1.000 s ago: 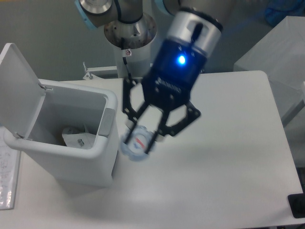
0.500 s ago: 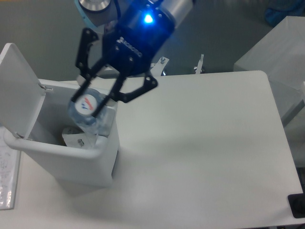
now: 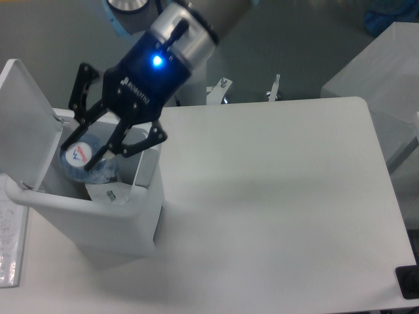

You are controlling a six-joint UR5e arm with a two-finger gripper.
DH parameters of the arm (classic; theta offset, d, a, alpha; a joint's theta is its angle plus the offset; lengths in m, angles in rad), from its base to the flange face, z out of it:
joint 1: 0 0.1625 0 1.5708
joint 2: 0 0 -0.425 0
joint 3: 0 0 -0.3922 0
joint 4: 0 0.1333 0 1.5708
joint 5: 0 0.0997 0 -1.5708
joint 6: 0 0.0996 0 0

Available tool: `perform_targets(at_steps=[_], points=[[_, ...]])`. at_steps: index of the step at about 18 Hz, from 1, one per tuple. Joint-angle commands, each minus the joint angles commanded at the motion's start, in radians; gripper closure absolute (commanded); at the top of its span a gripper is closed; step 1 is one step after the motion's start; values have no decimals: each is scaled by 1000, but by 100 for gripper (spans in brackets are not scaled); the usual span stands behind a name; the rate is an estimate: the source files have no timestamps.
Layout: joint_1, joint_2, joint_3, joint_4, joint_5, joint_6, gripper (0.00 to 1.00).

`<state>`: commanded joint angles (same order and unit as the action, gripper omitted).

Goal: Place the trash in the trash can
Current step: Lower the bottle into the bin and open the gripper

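Note:
My gripper (image 3: 83, 157) hangs over the open mouth of the white trash can (image 3: 141, 216) at the left of the table. It is shut on a crushed clear plastic bottle (image 3: 86, 161) with a bluish label, one piece of the trash, held just above the can's inside. A white piece of packaging, the other piece of trash, lies inside the can below the bottle. The can's flat white lid (image 3: 23, 118) stands swung open to the left.
A white box-like object (image 3: 386, 85) stands off the table's right side. A small dark item (image 3: 409, 282) sits at the table's front right corner. A clear sheet (image 3: 10, 242) lies left of the can. Metal clamps (image 3: 275, 88) poke up at the table's back edge.
My gripper carried the bottle leftward from beside the can's right wall, over its rim, to above the can's inside.

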<state>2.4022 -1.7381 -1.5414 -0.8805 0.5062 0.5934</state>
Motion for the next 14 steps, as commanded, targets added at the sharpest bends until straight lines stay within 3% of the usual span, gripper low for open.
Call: perform_targets(at_steps=[5,7,11,14], points=[[3,12,-97,0,2,118,100],[2,18,-123,0,2,164,95],[3,20,-173,0,3,273,50],[6,37,-204,2,8,295,5]])
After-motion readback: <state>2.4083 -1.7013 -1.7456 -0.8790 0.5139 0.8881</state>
